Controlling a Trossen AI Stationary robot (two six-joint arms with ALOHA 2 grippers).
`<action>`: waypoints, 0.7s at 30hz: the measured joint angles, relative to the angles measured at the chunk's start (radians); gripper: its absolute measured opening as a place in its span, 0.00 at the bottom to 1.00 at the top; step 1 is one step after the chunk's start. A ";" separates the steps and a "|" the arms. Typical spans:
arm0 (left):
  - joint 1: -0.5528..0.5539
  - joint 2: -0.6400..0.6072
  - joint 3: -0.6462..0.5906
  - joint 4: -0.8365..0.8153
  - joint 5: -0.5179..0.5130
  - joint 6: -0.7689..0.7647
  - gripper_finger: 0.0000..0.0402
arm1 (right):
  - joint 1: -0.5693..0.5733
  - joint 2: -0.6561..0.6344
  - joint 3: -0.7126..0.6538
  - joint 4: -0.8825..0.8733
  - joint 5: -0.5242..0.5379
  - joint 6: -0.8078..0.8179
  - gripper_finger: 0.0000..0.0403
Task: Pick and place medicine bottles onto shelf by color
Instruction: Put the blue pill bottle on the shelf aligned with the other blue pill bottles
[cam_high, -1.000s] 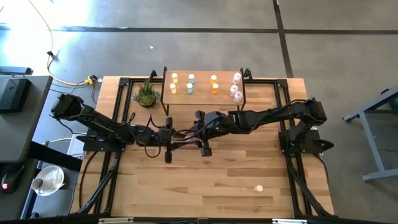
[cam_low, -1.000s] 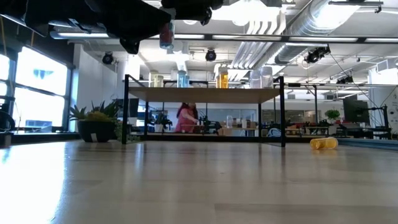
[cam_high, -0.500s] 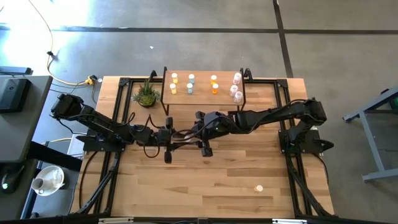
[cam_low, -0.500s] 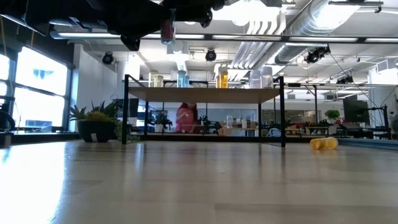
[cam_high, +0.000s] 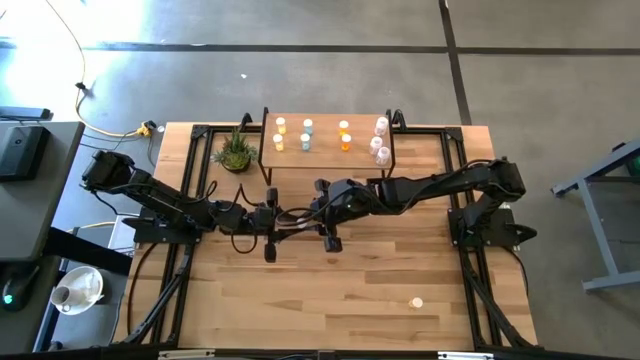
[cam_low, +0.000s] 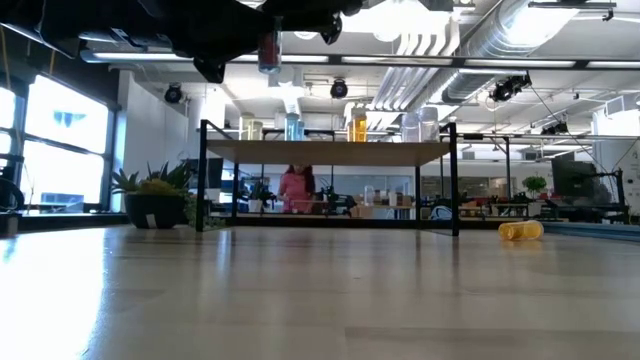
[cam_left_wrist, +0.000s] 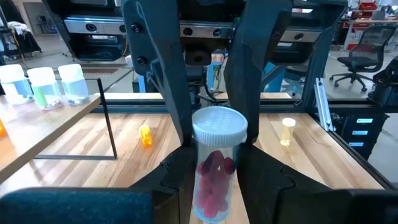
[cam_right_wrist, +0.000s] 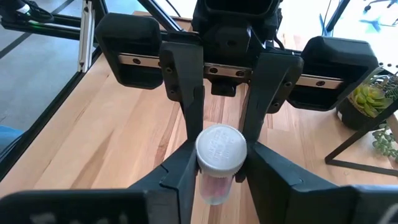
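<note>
1. The left gripper (cam_left_wrist: 214, 186) is over the middle of the counter (cam_high: 350, 290), in front of the shelf (cam_high: 325, 150). Its fingers (cam_left_wrist: 177, 180) are clenched on the lower body of a pink-pill bottle (cam_left_wrist: 214, 168) with a white cap.
2. The right gripper (cam_right_wrist: 219, 168) faces the left one head-on. Its fingers (cam_right_wrist: 180, 165) are clamped against either side of the same bottle at the cap end.
3. The low view shows the bottle upright, held in the air higher than the shelf top.
4. The shelf stands at the far edge of the counter. On it are two yellow bottles (cam_high: 279, 134) at its left end, then two blue bottles (cam_high: 306, 134), two orange bottles (cam_high: 345, 135), and three pinkish bottles (cam_high: 380, 142) at its right end.
5. One more yellow bottle (cam_high: 416, 302) stands upright on the counter, near the front right, well apart from both arms.
6. A potted plant (cam_high: 236, 152) sits just beside the shelf's left end.
</note>
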 joint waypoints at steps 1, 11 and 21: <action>0.000 0.000 0.000 0.000 0.000 -0.001 0.24 | 0.000 0.000 0.000 -0.001 0.000 0.000 0.27; 0.000 0.000 0.000 0.000 0.003 -0.001 0.24 | 0.000 0.000 0.000 -0.013 0.001 0.000 0.27; 0.000 0.000 0.000 0.000 0.002 -0.001 0.25 | 0.000 0.000 0.000 -0.016 0.004 0.000 0.26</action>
